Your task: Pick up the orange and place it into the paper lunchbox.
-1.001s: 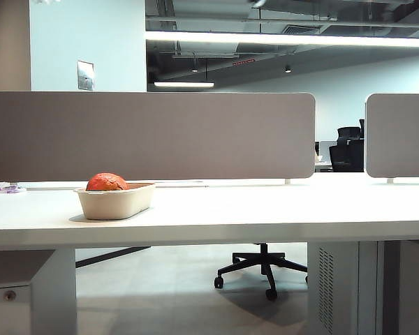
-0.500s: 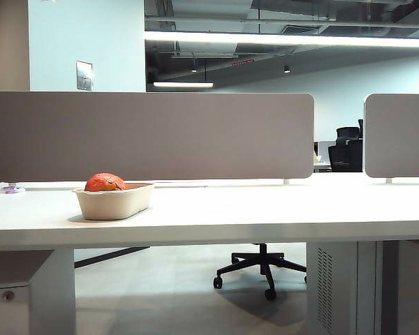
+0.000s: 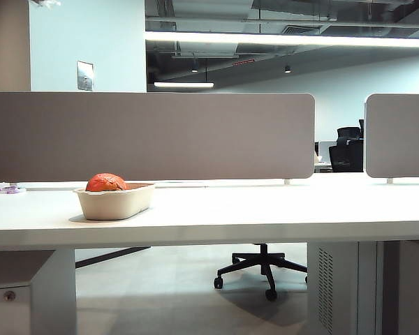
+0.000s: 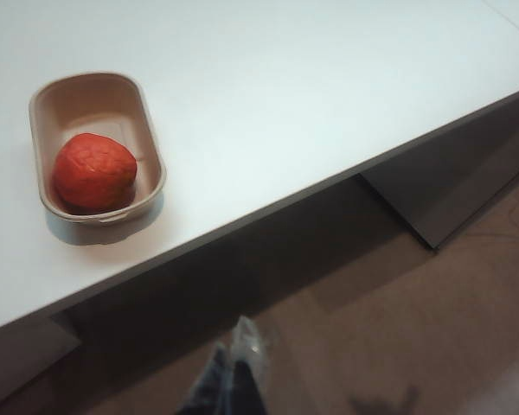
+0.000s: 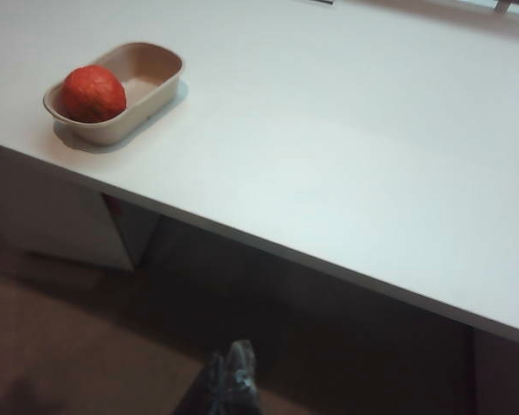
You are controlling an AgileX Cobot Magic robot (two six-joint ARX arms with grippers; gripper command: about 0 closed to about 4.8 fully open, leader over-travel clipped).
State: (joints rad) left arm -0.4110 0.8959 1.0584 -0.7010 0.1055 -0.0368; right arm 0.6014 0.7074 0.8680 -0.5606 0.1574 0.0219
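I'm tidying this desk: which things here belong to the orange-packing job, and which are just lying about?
Job:
- orange, already lying in the paper lunchbox
- left gripper and right gripper, both shut, empty, held off the table edge

Lying about:
- small purple item at the table's far left
- office chair behind

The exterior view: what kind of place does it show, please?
Most likely an open-plan office. A long white desk carries grey partition screens, a wheeled office chair stands beyond it, and strip lights hang under an exposed ceiling. Both grippers stay off the desk.
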